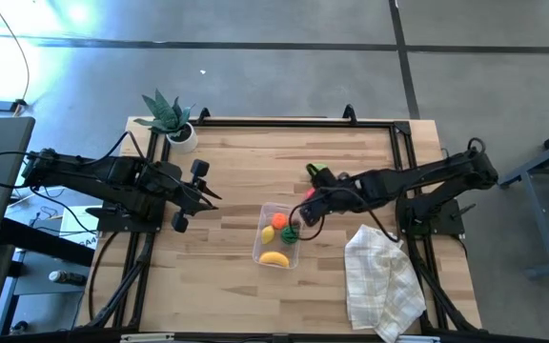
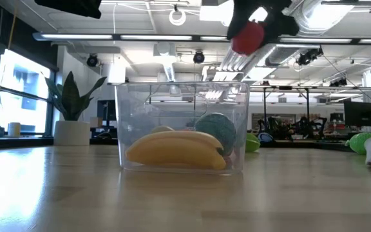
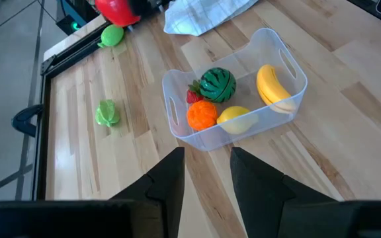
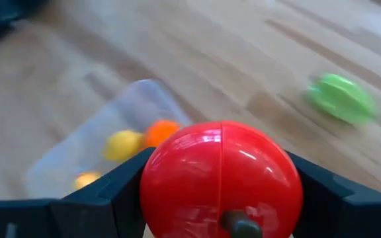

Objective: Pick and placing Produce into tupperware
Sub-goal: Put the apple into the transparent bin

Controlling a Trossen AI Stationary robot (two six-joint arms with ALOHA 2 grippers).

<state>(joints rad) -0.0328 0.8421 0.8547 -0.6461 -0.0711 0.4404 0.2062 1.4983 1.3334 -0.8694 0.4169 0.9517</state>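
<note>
tub (image 3: 280, 99): I see it clear, see-through
banana (image 3: 272, 86): yellow
lemon (image 3: 234, 119): yellow
orange (image 3: 202, 114): orange
watermelon (image 3: 217, 84): dark green with darker stripes
small piece behind the orange (image 3: 192, 96): red
ball in my right gripper (image 4: 221, 177): glossy red, dark stem
right gripper (image 4: 221, 198): dark fingers
loose pieces on the table (image 3: 107, 113): light green, both
cloth (image 1: 382, 281): white with a faint check
table (image 1: 227, 286): pale wood planks
plant (image 1: 167, 112): green leaves, white pot

Potted plant (image 1: 170, 118) at table's (image 1: 227, 286) far-left corner, checked cloth (image 1: 381, 281) near-right.
</note>
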